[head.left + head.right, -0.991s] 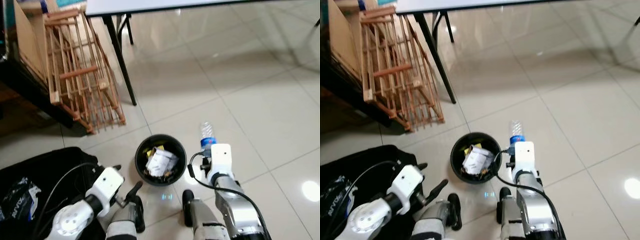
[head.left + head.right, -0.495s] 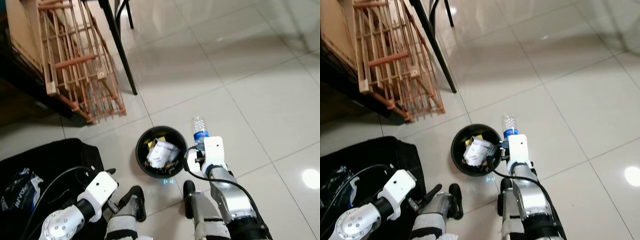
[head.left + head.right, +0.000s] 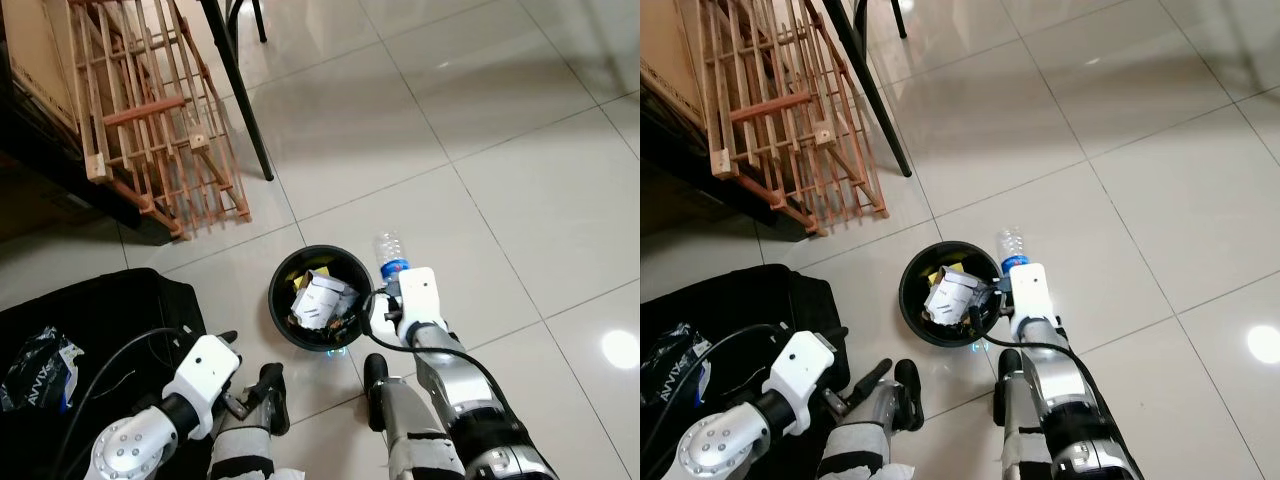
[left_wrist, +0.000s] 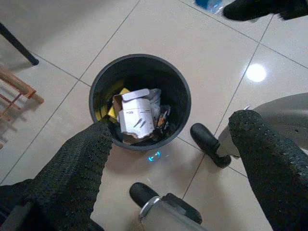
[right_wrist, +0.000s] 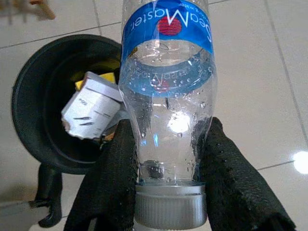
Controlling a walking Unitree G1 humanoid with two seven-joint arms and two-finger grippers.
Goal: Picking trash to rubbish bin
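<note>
Right wrist view: right claw [image 5: 166, 159] grips bottle [image 5: 166, 91] (neck end).

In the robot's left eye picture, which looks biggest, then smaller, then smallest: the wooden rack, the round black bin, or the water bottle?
1. The slatted wooden rack leaning by the table leg looks biggest.
2. The round black plastic bin holding paper trash.
3. The clear plastic water bottle with a blue label, held by the right gripper beside the bin, looks smallest.

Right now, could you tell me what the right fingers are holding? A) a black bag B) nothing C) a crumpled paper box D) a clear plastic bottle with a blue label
D: the right wrist view shows the right gripper shut on a clear bottle with a blue label, near its cap end, beside the bin.
</note>
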